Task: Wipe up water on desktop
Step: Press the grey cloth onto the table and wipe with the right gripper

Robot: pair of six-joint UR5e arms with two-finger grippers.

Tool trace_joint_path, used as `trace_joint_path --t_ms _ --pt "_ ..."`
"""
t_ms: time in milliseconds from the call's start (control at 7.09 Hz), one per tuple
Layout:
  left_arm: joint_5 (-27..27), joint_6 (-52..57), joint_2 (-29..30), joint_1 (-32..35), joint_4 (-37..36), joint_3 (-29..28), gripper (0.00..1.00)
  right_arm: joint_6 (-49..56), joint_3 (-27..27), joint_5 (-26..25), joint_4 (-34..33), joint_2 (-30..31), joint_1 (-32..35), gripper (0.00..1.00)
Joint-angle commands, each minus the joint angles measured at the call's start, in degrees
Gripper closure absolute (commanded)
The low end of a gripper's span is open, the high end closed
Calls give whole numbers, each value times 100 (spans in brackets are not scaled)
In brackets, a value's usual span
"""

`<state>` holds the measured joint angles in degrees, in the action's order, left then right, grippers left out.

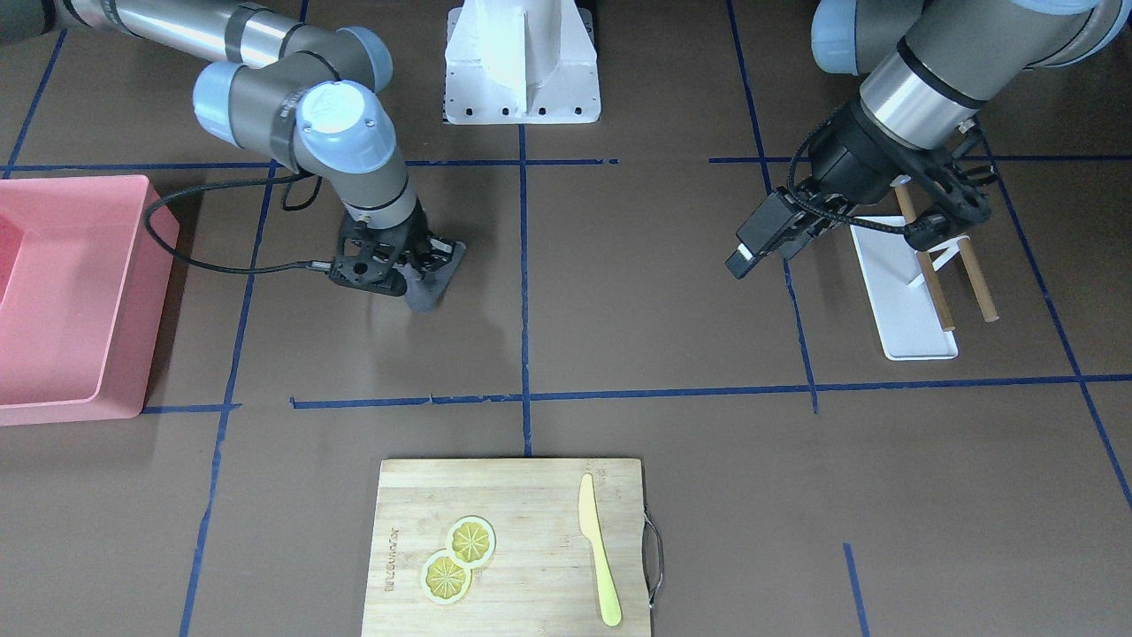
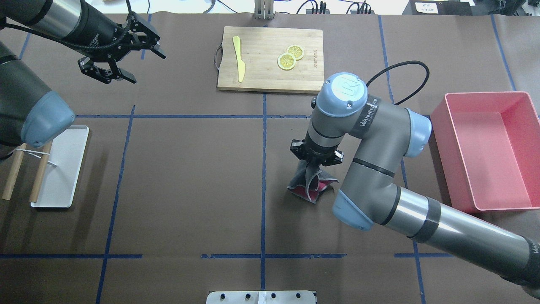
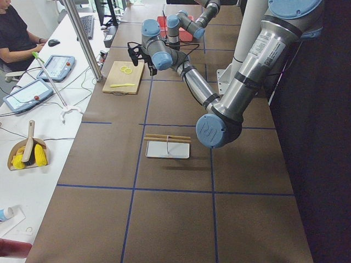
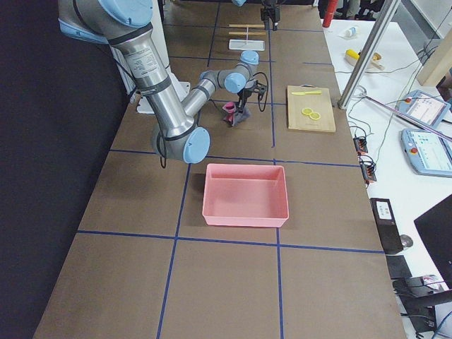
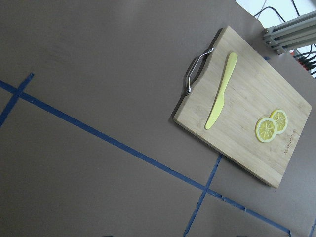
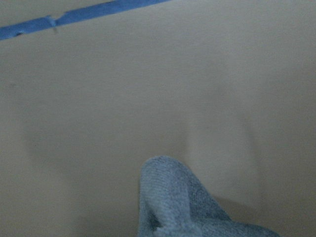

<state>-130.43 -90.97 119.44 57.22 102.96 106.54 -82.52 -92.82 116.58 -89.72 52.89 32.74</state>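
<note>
Bench (image 2: 190,177): brown, blue tape grid, carries everything. Pink tub (image 2: 485,95) at my right end. Cutting board (image 2: 261,63) at far edge, middle. Grey-red cloth (image 2: 310,188) bunched on bench just right of centre tape line. My right claw (image 2: 316,165) points down, clamped on cloth top. My left claw (image 2: 145,67) spread wide, empty, above bench.

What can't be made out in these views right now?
- Any water: no view shows a clear wet patch on the desktop; it is too faint, and the right wrist view is blurred.
- Top of the cloth: covered by the right gripper and its wrist, overhead.
- One corner of the white tray: hidden under the left arm, overhead.
</note>
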Motion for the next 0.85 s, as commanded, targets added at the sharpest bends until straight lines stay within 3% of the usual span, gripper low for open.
trace_joint_path --t_ms 0,282,564,705 --pt "0 0 0 0 5 -2 13 -159 2 13 -2 0 21 100" --pt "9 0 0 0 5 -19 12 583 -1162 92 -37 1297 301 100" --pt "9 0 0 26 -4 -19 9 815 -1737 485 -142 1881 1027 100" --pt "9 0 0 35 -4 -19 0 1121 -2157 697 -578 2013 1580 100"
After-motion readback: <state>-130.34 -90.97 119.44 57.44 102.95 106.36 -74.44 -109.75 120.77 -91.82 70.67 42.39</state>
